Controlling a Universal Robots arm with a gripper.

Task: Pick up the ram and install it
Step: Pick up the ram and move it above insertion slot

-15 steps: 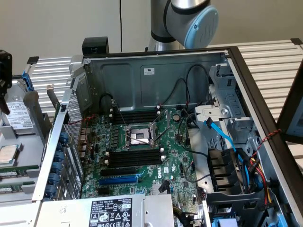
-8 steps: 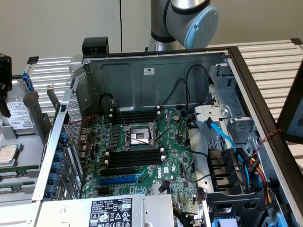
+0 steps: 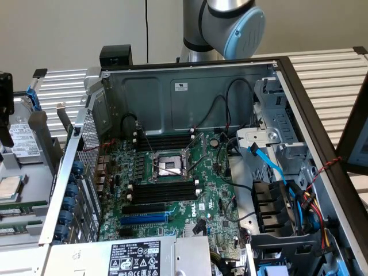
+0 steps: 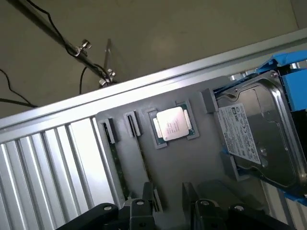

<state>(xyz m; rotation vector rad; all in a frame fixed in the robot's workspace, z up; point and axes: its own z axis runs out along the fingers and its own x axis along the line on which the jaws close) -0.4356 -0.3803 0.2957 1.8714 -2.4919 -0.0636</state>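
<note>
The frame edge cuts off the hard drive and the gripper.

Case: open, its inside facing the camera.
Motherboard: green, flat on the case floor.
CPU socket: metal frame, mid-board.
Black slots: one bank beyond the socket, a second bank on its near side.
Blue slot: just in front of the near bank.
Tray: outside the case, exterior view's left; holds hard drive, processor and ram, seen as thin green strips.
Arm: grey joint, blue cap, behind the case.
</note>
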